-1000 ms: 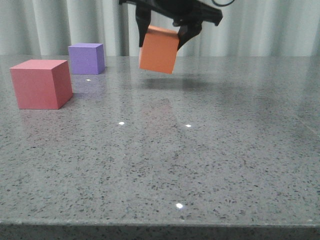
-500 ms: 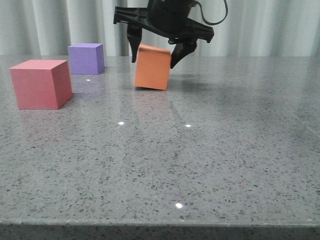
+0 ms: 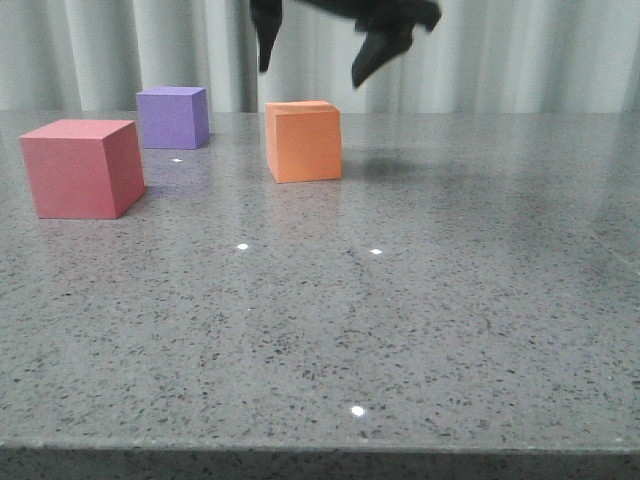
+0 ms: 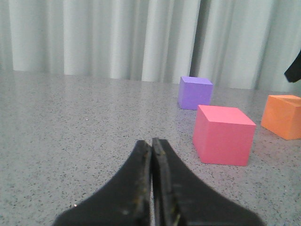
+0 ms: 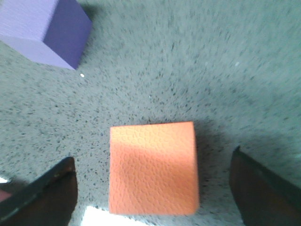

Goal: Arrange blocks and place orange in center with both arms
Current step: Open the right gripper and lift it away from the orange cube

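Note:
The orange cube (image 3: 304, 141) stands flat on the grey table, right of the purple cube (image 3: 173, 117) and the nearer pinkish-red cube (image 3: 82, 167). My right gripper (image 3: 312, 58) hangs open just above the orange cube, clear of it. In the right wrist view the orange cube (image 5: 153, 167) lies between the spread fingers (image 5: 44, 194) without touching them, and the purple cube (image 5: 44, 29) shows beyond. My left gripper (image 4: 152, 143) is shut and empty, low over the table. Its view shows the pinkish-red cube (image 4: 223, 134), the purple cube (image 4: 194, 92) and the orange cube (image 4: 283, 116).
The speckled grey table (image 3: 400, 320) runs to a front edge at the bottom of the front view. A pale curtain (image 3: 540, 55) hangs behind the table's far edge.
My right gripper lowered the orange cube onto the table, let go of it and rose with its fingers spread. The cube now rests level. The other cubes have not moved.

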{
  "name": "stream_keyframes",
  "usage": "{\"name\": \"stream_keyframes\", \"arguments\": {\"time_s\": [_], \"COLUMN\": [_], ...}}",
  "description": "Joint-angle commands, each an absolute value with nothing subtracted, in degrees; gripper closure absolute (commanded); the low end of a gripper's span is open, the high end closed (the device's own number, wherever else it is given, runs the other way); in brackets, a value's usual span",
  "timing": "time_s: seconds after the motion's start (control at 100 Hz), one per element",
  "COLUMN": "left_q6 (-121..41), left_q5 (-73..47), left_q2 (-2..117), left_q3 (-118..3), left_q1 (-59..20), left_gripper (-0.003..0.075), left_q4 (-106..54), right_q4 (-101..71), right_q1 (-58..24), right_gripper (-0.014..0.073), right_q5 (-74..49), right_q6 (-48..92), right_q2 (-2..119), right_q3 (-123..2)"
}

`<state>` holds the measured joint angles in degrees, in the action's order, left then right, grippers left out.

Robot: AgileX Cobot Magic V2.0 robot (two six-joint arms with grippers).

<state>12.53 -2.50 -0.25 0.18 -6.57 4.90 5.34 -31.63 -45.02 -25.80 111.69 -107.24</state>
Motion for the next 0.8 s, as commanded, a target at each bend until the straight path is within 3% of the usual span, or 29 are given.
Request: {"name": "stream_keyframes", "arguments": {"time_s": [0.0, 0.32, 0.58, 0.79], "left_q6": [12.7, 12.7, 12.7, 12.7], "left_q5": [2.1, 2.1, 2.1, 2.1], "left_q2": [-2.3, -2.3, -2.3, -2.3], "left_q3": [2.5, 2.5, 2.5, 2.5], "left_q1": [-6.3, -6.3, -6.3, -6.3], "left_gripper": [0.0741, 0.0741, 0.0741, 0.0741], "left_q4": [4.4, 4.4, 4.4, 4.4], "right_q4": [5.6, 7.2, 7.6, 9.7], "right_q1": [-29.7, -18.2, -8.5, -6.3], "right_gripper": [-0.0052, -0.0052, -0.0052, -0.0052], "right_q5": [-44.3, -47.9, -43.4, -37.8], "right_q6": [-22.2, -16.9, -15.4, -15.4], "right_q2": [104.9, 92.7, 75.8, 57.6], "right_q3": [-109.2, -104.2, -81.4, -62.8]}}
